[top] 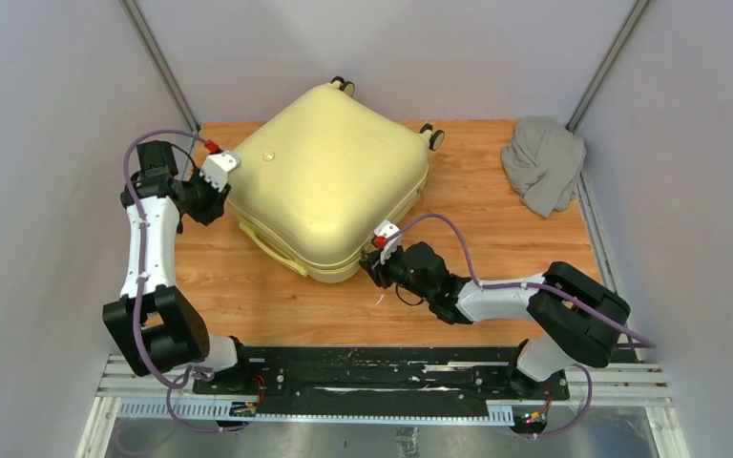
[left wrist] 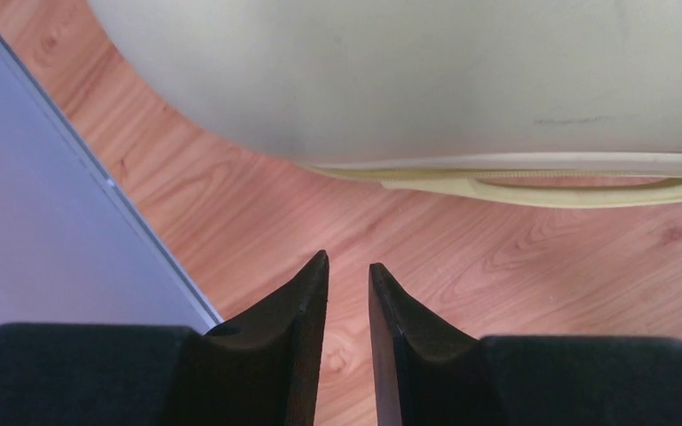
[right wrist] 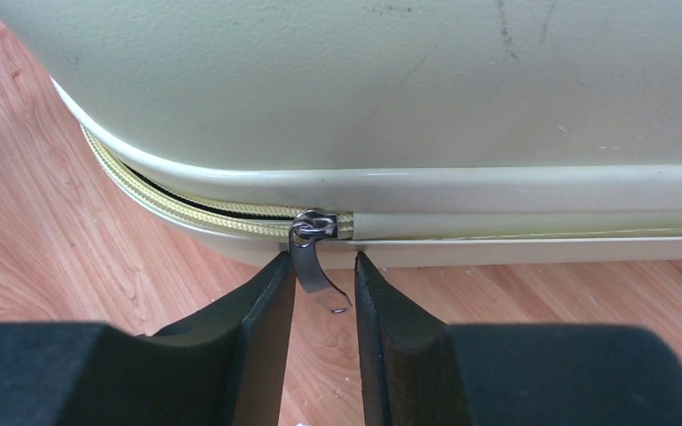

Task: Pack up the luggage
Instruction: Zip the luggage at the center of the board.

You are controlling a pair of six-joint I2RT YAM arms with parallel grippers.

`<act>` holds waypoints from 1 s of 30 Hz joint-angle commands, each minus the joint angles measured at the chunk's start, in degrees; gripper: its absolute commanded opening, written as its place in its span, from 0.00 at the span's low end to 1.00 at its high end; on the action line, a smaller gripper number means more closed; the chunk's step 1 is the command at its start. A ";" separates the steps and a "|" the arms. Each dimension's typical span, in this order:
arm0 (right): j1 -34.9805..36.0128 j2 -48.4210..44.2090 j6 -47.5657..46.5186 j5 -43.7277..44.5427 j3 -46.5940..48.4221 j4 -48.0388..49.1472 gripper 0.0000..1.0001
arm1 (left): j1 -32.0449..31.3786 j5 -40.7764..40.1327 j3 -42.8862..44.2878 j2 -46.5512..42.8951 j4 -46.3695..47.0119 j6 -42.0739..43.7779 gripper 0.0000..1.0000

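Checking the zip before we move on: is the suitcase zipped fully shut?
No, left of the zipper slider the luggage shows bare teeth parted over a dark gap.

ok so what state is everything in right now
luggage: lid down, lying flat
zipper: partly undone
zipper pull: hanging loose
grey cloth: crumpled, outside the luggage
left gripper: slightly open, empty
right gripper: open, fingers either side of the pull
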 commanded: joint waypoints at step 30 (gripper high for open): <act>3.78 -3.88 -3.14 3.16 -1.07 0.58 0.00 | 0.88 9.58 -22.00 -7.94 8.68 -5.94 0.30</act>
